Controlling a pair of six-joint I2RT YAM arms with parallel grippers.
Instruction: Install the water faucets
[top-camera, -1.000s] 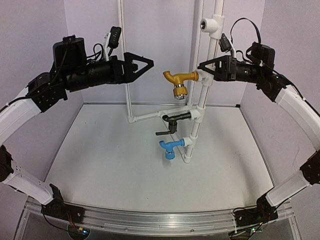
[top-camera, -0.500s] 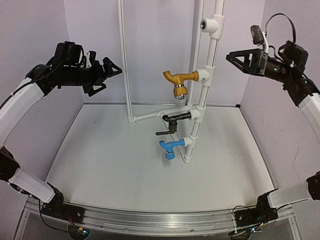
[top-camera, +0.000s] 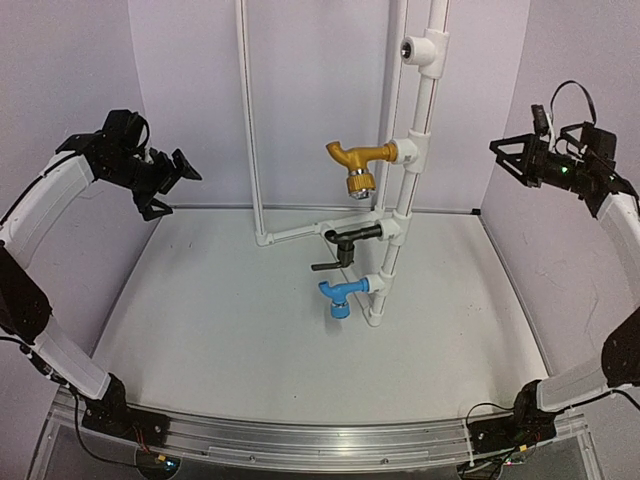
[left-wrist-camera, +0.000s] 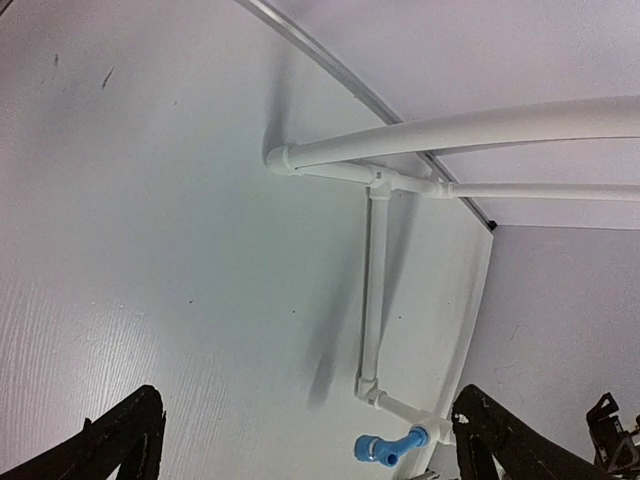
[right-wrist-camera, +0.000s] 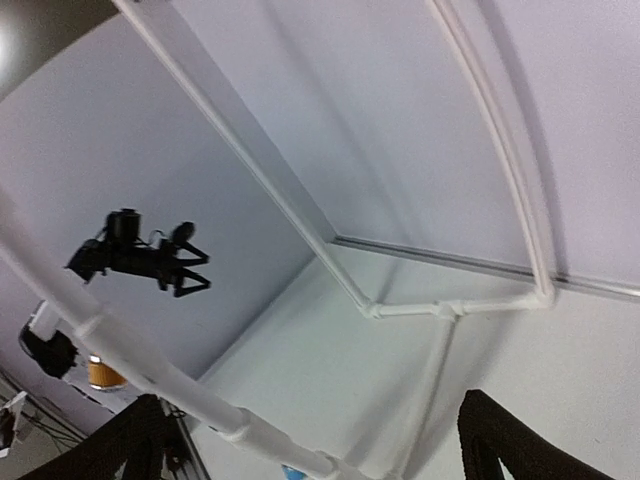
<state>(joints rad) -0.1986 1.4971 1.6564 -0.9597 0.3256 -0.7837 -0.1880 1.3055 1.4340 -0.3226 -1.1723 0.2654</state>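
Note:
Three water faucets sit in the tee fittings of the white pipe stand (top-camera: 413, 170): a brass-gold one (top-camera: 356, 157) on top, a black one (top-camera: 349, 240) in the middle, and a blue one (top-camera: 339, 294) lowest. My left gripper (top-camera: 182, 176) hangs open near the left wall, far from the stand, with nothing in it. My right gripper (top-camera: 505, 160) is open and holds nothing by the right wall. The left wrist view shows the blue faucet (left-wrist-camera: 386, 447) between the open left gripper's (left-wrist-camera: 305, 452) dark fingers (left-wrist-camera: 112, 446). The right gripper (right-wrist-camera: 315, 455) faces the pipes, also open.
A thin white pipe frame (top-camera: 250, 120) rises at the back and runs along the white table floor (top-camera: 250, 330) to the stand's base. An unfilled tee (top-camera: 418, 48) tops the stand. Purple walls close in three sides.
Both arms have drawn back from the pipe stand toward the side walls. The right gripper, close to the gold faucet's tee a second ago, is now well clear.

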